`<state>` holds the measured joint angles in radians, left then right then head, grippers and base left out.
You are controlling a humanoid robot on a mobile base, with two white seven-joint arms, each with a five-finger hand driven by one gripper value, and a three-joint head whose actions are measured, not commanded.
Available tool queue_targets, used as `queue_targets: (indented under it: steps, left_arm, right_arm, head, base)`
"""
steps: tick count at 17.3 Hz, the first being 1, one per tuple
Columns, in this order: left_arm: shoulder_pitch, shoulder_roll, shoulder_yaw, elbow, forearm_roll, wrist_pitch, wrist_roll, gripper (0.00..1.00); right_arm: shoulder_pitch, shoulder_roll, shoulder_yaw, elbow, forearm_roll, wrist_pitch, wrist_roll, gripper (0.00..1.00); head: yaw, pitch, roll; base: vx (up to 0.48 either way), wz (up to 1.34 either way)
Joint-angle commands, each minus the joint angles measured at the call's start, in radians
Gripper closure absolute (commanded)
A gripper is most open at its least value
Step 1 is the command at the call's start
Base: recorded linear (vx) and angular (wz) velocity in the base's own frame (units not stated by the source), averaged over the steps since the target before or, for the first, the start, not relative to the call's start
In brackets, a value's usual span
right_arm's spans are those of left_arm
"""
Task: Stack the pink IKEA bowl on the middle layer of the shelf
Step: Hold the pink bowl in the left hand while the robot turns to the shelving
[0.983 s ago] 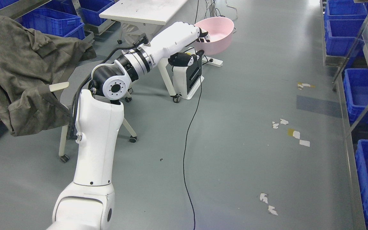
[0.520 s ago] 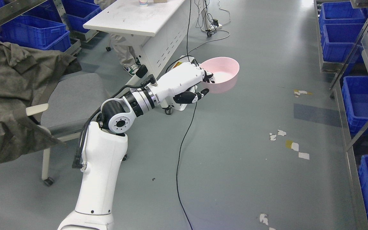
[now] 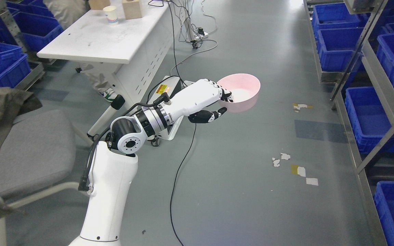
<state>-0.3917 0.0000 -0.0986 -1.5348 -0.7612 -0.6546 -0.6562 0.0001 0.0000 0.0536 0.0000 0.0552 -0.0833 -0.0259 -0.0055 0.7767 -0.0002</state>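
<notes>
One left hand (image 3: 208,99), gripping pink bowl (image 3: 243,91) (above floor)

Pink bowl (image 3: 243,89) — round, plain, empty, mouth tilted slightly up — held by its rim above grey floor

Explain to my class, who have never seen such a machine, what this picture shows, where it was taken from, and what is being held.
This is the view from a camera on a humanoid robot's head, looking down at its own white left arm. At the arm's end, the robot hand grips the near rim of a pink bowl, carried above the grey floor. A white table with a paper cup stands to the left, a grey chair nearer. Shelves of blue bins line the right. The right arm is out of view.
</notes>
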Motion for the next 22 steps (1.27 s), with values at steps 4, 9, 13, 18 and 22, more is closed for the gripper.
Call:
queue_targets:
  steps: [4, 9, 13, 18, 22]
  left_arm:
    - [0.008, 0.017, -0.003, -0.05, 0.003, -0.036, -0.01, 0.97]
    - [0.008, 0.017, -0.012, -0.05, 0.016, -0.05, -0.01, 0.97]
    - [0.008, 0.017, -0.019, -0.051, 0.031, -0.069, -0.008, 0.97]
    - [0.008, 0.017, -0.036, -0.053, 0.045, -0.073, -0.008, 0.97]
    - [0.008, 0.017, -0.043, -0.053, 0.046, -0.073, -0.008, 0.97]
  right_arm:
    - [0.023, -0.017, 0.0, -0.017, 0.0, 0.0, 0.0, 0.0]
    - [0.023, -0.017, 0.0, -0.017, 0.0, 0.0, 0.0, 0.0]
    - [0.023, -0.017, 0.0, -0.017, -0.001, 0.0, 0.0, 0.0]
    - [0.023, -0.017, 0.0, -0.017, 0.0, 0.0, 0.0, 0.0]
    - [0.023, -0.017, 0.0, -0.017, 0.0, 0.0, 0.0, 0.0]
  head:
    - [0.0, 0.0, 0.0]
    - [0.0, 0.0, 0.0]
    - [0.0, 0.0, 0.0]
    - [0.0, 0.0, 0.0]
    - [0.0, 0.0, 0.0]
  base:
    - [0.351, -0.39]
    - [0.295, -0.22]
    - [0.368, 0.0]
    - [0.343, 0.14]
    - [0.28, 0.24]
